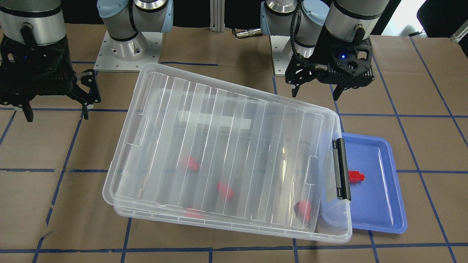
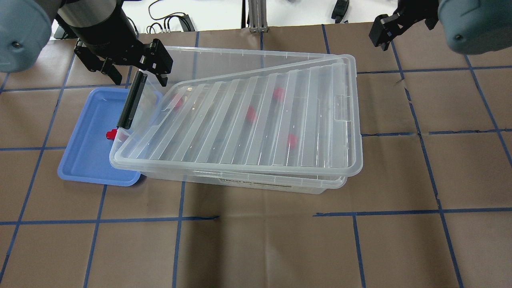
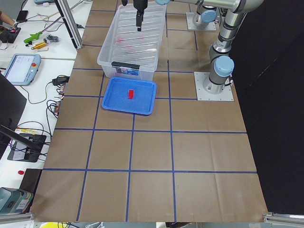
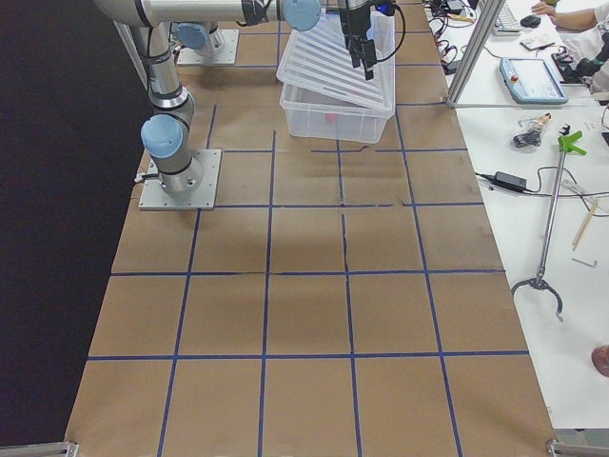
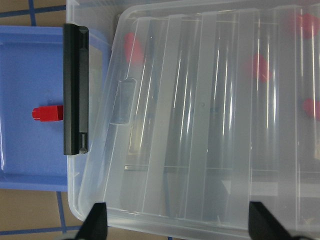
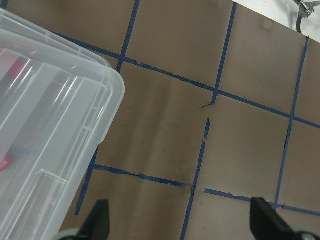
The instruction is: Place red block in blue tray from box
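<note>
One red block (image 1: 355, 176) lies in the blue tray (image 1: 380, 208), beside the box's black latch (image 1: 341, 168). The clear box (image 2: 260, 184) holds several more red blocks (image 1: 225, 191) under its ribbed lid (image 1: 234, 146), which rests askew on top. My left gripper (image 1: 315, 95) hangs open and empty above the box's latch end. The left wrist view shows its fingertips (image 5: 95, 222), the lid and the red block (image 5: 47, 113) in the tray (image 5: 30, 150). My right gripper (image 1: 57, 116) is open and empty, beyond the box's other end, over bare table (image 6: 200, 125).
Brown paper with a blue tape grid covers the table. The two arm bases (image 1: 128, 47) stand behind the box. A side bench with a teach pendant (image 3: 21, 68) and cables runs along the far edge.
</note>
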Tool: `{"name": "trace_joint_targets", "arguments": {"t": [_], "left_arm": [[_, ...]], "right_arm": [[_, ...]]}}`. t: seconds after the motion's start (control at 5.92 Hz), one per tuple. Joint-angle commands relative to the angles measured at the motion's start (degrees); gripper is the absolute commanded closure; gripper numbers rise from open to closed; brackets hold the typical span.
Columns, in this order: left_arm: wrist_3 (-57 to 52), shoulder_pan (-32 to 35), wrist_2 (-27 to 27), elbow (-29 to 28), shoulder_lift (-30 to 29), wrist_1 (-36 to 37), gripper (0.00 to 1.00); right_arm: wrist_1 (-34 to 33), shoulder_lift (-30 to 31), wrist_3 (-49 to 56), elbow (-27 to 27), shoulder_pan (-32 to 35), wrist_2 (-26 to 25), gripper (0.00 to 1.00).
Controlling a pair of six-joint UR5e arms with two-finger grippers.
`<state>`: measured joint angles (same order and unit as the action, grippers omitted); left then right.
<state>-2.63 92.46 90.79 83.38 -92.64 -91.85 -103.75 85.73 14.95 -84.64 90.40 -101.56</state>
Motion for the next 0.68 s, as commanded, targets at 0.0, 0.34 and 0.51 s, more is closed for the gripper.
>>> {"name": "trace_joint_targets", "arguments": {"t": [0.0, 0.34, 0.51], "left_arm": [[0.0, 0.0, 0.0, 0.02, 0.0, 0.0, 0.02], [0.0, 0.0, 0.0, 0.11, 0.0, 0.0, 0.02], [0.0, 0.0, 0.0, 0.11, 0.0, 0.0, 0.02]], "right_arm": [[6.94, 0.3, -18.52, 0.88, 0.13, 9.81, 0.0], [13.72, 0.4, -24.97, 1.23, -0.22, 14.18, 0.0], [13.84, 0.4, -25.05, 1.15, -0.31, 14.02, 0.0]]}}
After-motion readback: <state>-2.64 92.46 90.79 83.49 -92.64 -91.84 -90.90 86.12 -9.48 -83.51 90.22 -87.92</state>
